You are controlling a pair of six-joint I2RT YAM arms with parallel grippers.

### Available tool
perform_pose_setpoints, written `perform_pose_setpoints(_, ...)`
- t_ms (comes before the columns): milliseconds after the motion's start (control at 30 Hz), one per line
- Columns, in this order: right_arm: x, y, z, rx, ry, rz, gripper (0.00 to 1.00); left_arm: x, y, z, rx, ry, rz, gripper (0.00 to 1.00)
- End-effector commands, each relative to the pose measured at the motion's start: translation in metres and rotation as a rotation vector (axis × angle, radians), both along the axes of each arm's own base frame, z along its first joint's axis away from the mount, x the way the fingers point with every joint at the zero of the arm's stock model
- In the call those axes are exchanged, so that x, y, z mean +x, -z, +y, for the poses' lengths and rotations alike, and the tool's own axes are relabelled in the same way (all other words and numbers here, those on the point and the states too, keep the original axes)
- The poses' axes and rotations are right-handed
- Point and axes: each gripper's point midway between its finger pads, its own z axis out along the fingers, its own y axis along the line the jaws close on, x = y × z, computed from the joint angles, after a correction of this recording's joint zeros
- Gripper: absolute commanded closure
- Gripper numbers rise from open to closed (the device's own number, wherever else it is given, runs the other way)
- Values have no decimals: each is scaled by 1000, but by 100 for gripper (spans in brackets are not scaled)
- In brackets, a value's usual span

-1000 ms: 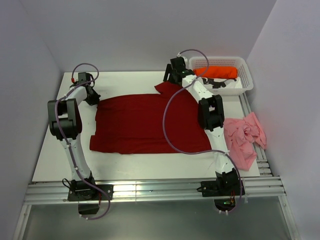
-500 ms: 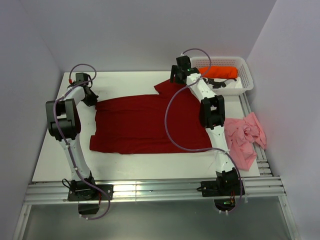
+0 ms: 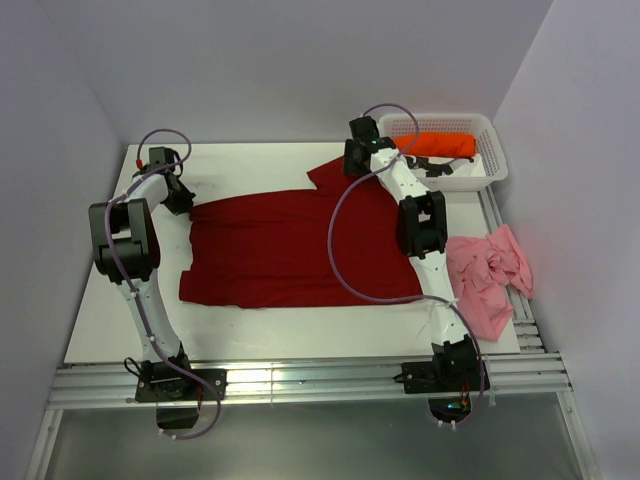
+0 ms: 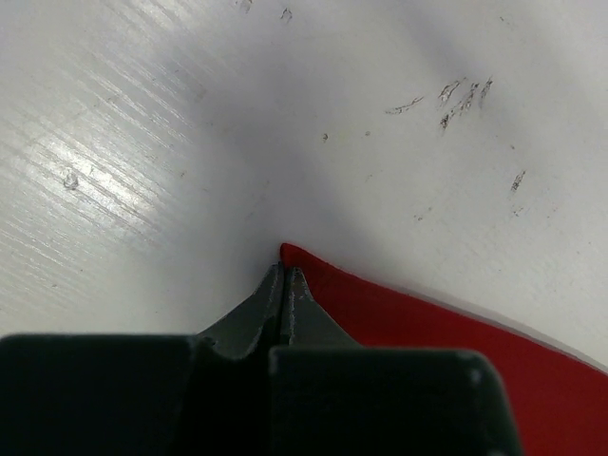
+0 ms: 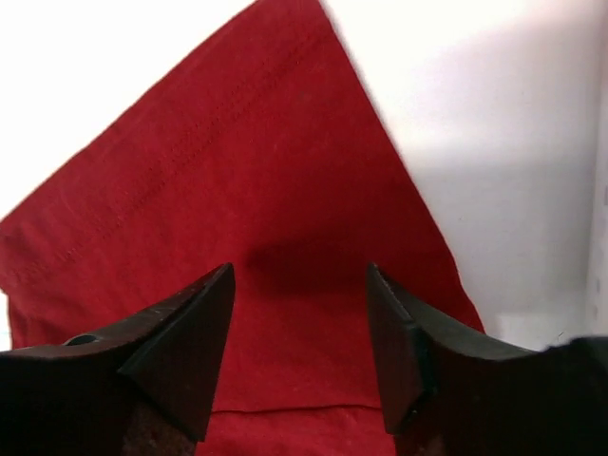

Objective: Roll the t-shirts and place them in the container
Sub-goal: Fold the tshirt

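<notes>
Nothing to read at the moment: no text, label, brand, number or sign is legible in any of the views. The dark flecks (image 4: 463, 95) on the white table (image 4: 142, 114) are only scuffs, not lettering.
</notes>
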Motion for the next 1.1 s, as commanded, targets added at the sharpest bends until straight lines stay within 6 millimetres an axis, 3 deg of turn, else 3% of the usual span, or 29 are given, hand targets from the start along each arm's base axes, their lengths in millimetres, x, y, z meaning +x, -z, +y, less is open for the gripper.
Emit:
perform_pose_setpoints(0, -6, -1, 5, -28, -19, 18, 37, 4, -28, 3, 4, 12, -60, 100)
perform_pose_setpoints(200, -19, 6, 8, -39, -48, 70, 41, 5, -27, -1, -11, 22, -61, 100)
perform_pose_setpoints(367, -19, 5, 8, -59, -46, 58, 46, 4, -26, -3, -17, 26, -61, 100)
perform_pose_setpoints(533, -13, -2, 14, -58, -63, 21, 68, 5, -24, -3, -20, 25, -59, 100)
perform_pose_setpoints(733, 1, -23, 11, -43, -35, -71, 69, 12, -24, -5, -28, 29, -66, 100)
perform_pose_setpoints(800, 7, -29, 6, -26, -17, -93, 77, 15, -24, -6, -29, 28, -66, 100)
perform_pose_setpoints(833, 11, -32, 7, -11, -19, -108, 86, 16, -23, -8, -31, 31, -64, 100)
perform_pose_setpoints(1067, 17, -43, -19, 54, 88, -161, 100, 37, -33, -9, -31, 29, -94, 100)
